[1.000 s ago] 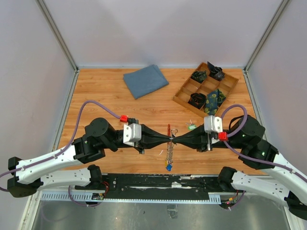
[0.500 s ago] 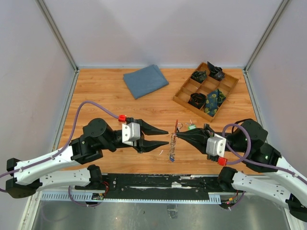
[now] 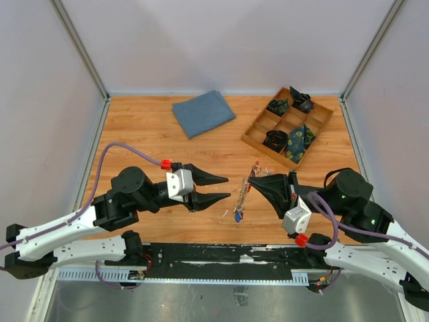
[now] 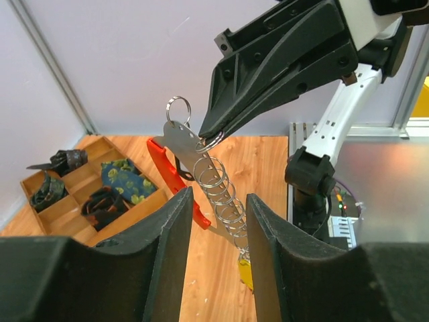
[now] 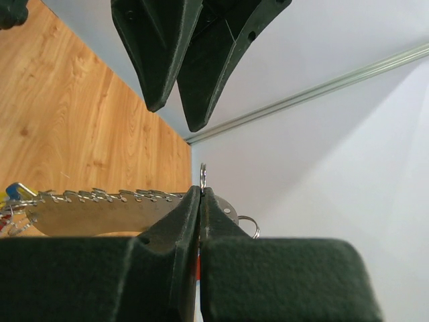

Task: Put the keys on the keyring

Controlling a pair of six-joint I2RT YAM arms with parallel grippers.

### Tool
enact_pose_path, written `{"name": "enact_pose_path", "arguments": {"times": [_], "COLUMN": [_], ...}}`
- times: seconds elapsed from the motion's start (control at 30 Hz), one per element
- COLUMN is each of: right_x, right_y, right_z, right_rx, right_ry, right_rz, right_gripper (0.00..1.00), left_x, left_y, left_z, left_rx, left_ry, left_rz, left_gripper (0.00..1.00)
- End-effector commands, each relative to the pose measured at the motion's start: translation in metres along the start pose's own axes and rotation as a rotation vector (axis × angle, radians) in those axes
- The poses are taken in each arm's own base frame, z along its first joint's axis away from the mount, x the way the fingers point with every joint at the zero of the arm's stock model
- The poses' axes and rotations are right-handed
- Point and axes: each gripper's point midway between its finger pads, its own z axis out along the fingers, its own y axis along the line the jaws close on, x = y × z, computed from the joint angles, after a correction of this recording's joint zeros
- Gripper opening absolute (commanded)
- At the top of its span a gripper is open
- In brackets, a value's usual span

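The keys [image 3: 239, 200] hang in the air over the table's middle as a slanted silver bunch with a blue end at the bottom. My right gripper [image 3: 251, 181] is shut on a small silver ring at the top of the bunch [image 5: 87, 209]. The red keyring [image 4: 173, 176] hangs beside the bunch's top, along with a row of wire rings [image 4: 221, 194] and a yellow end [image 4: 244, 268]. My left gripper [image 3: 228, 187] is open just left of the bunch, touching nothing. In the left wrist view the bunch shows beyond the gap between its fingers [image 4: 167, 255].
A wooden compartment tray [image 3: 253, 136] with dark and patterned items stands at the back right. A folded blue cloth [image 3: 203, 113] lies at the back centre. White walls close in the wooden table [image 3: 147, 141] on three sides.
My left gripper has opened, let go of the bunch and drawn back to the left. My right arm has turned, and the keys now hang from it alone.
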Motion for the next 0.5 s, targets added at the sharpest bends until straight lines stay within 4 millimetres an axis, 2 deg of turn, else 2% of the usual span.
{"name": "enact_pose_path", "arguments": {"times": [0.0, 0.17, 0.33, 0.47], "right_x": [-0.012, -0.002, 0.013, 0.020], "right_y": [-0.026, -0.033, -0.038, -0.042], "right_z": [-0.005, -0.001, 0.006, 0.009], "right_rx": [0.047, 0.005, -0.038, -0.054], "right_ry": [-0.002, 0.068, 0.140, 0.177], "right_rz": [-0.131, -0.204, -0.294, -0.355], "right_gripper": [0.00, 0.01, 0.01, 0.01], "left_x": [-0.010, -0.014, -0.020, -0.026], "left_y": [0.012, 0.026, 0.044, 0.049], "left_z": [0.002, 0.001, -0.009, -0.012], "left_rx": [-0.049, -0.124, -0.234, -0.258], "left_ry": [-0.012, -0.026, -0.063, -0.073], "left_rz": [0.030, 0.048, 0.073, 0.101], "left_gripper": [0.43, 0.43, 0.43, 0.43]}}
